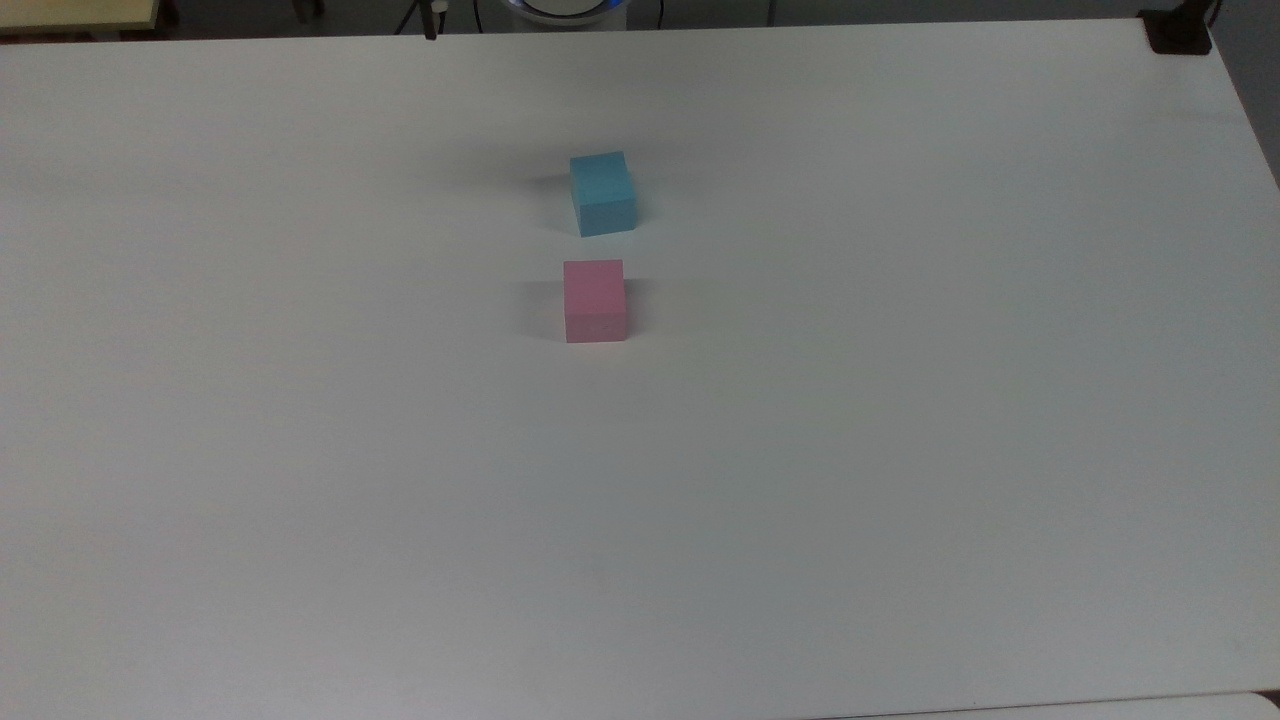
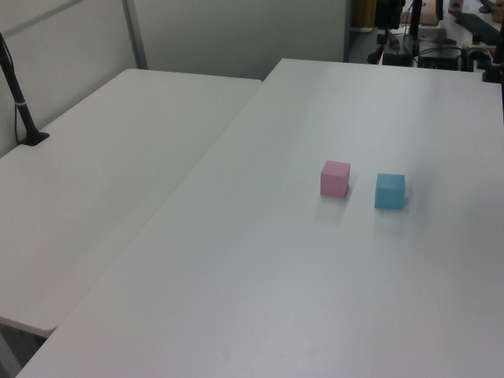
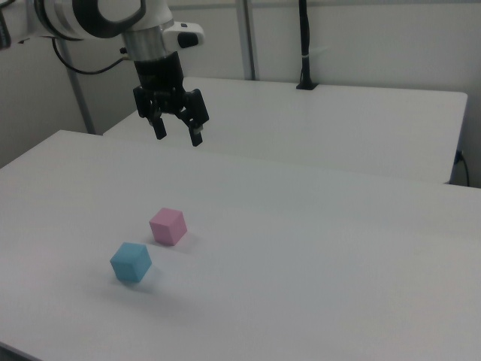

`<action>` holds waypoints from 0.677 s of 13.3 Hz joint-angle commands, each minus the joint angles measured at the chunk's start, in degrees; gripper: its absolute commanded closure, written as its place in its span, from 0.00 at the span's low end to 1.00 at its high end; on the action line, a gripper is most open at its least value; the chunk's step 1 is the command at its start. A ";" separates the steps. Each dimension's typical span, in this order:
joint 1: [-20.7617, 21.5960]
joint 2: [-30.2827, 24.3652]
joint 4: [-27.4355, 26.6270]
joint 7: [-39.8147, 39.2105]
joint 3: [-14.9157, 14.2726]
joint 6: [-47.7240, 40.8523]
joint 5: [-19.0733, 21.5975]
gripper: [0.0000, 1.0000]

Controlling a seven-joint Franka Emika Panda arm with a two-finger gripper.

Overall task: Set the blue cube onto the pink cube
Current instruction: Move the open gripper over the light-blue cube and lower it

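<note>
The blue cube (image 1: 603, 193) rests on the white table (image 1: 900, 450), just beyond the pink cube (image 1: 594, 300) in the top view, with a small gap between them. In the left view the pink cube (image 2: 335, 179) is left of the blue cube (image 2: 390, 191). In the right view the blue cube (image 3: 131, 262) lies at the lower left of the pink cube (image 3: 167, 226). My gripper (image 3: 179, 135) hangs open and empty high above the table, well above both cubes.
A second white table (image 2: 87, 197) adjoins along the left view's left, with a black post (image 2: 20, 98) clamped at its edge. Another black post (image 3: 304, 45) stands behind in the right view. A black clamp (image 1: 1178, 30) sits at the top view's far right corner.
</note>
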 commanded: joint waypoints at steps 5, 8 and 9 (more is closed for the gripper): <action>0.54 -0.07 0.15 0.43 -1.84 0.35 4.31 0.00; 0.54 -0.07 0.15 0.43 -1.84 0.35 4.32 0.00; 0.72 -0.07 0.07 0.35 -1.75 0.35 4.23 0.00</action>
